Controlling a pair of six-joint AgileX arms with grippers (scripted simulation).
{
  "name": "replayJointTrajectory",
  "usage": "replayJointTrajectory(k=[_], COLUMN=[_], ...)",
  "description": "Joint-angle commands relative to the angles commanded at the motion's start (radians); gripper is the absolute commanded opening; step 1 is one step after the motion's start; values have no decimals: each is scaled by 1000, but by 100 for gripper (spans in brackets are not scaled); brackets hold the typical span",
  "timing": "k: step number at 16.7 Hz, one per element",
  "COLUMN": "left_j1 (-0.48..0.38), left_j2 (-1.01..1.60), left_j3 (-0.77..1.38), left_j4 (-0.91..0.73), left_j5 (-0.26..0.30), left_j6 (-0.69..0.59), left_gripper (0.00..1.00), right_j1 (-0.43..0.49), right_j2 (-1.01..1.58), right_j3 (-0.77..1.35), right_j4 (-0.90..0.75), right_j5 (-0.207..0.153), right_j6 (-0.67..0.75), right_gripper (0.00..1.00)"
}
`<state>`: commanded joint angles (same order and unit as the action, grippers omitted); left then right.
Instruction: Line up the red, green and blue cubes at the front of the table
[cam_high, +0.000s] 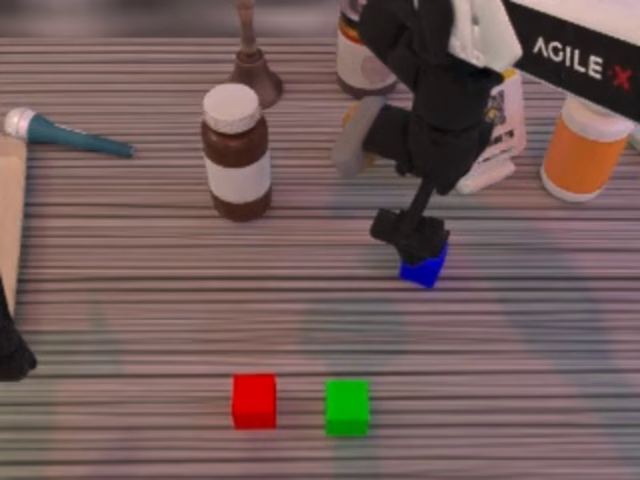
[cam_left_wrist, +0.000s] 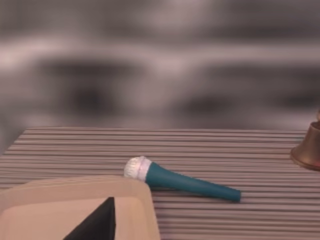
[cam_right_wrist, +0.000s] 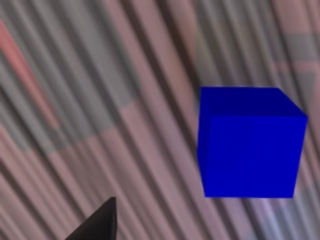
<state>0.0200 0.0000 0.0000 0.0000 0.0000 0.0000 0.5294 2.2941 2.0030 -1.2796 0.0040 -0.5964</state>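
Two cubes, the red cube (cam_high: 254, 401) and green cube (cam_high: 347, 407), sit near each other at the desk's (cam_high: 150, 300) front. Right tool (cam_high: 415, 245) is over the blue cube (cam_high: 424, 267), mid-desk; grip state unclear. Left tool (cam_high: 12, 350) is parked at the left edge.

Rendered simulation tabletop, striped table (cam_high: 150, 300), blurred backdrop, scattered props
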Motion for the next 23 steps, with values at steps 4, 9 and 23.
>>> replayJointTrajectory(k=[4,9,23], left_j1=[0,0,0], left_j2=[0,0,0], left_j3=[0,0,0], left_j4=[0,0,0], left_j5=[0,0,0], left_j6=[0,0,0], left_gripper=[100,100,100], right_j1=[1,1,2], right_j2=[7,60,82], right_j3=[-36,-173,-223], right_j4=[42,240,304], right_j5=[0,1,1], right_j6=[1,2,2], right_gripper=[100,100,47])
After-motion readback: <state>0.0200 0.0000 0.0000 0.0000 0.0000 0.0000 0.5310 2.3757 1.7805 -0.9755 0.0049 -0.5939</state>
